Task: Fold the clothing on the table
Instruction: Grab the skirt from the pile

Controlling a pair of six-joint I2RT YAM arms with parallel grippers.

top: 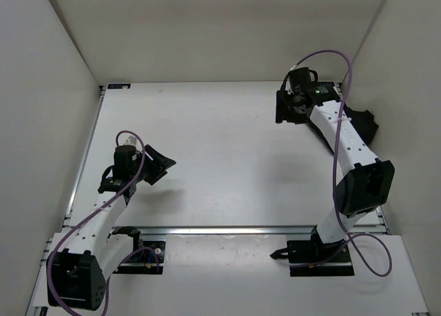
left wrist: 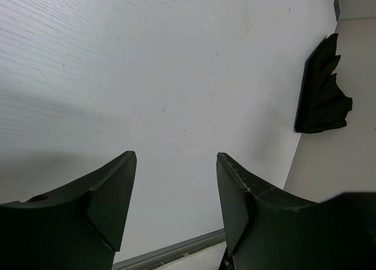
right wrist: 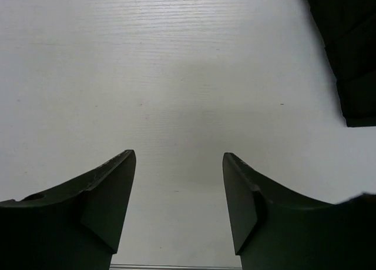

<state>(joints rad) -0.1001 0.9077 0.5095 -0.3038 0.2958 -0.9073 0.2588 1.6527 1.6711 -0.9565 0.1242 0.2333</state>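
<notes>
Over the near-left part of the large flat white desk [top: 220, 144], the left black 2-finger pincer [left wrist: 176, 158] hangs with its fingers spread apart and empty. Farther on, over the desk's far-right part, the right pincer [right wrist: 179, 155] is likewise spread and empty. Just beside it, the soft black pleated fabric clothing [top: 365, 125] lies bunched at the desk's right edge.

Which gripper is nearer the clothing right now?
Right. The right gripper hovers close beside the clothing at the right edge; the left gripper sits far across the table.
</notes>
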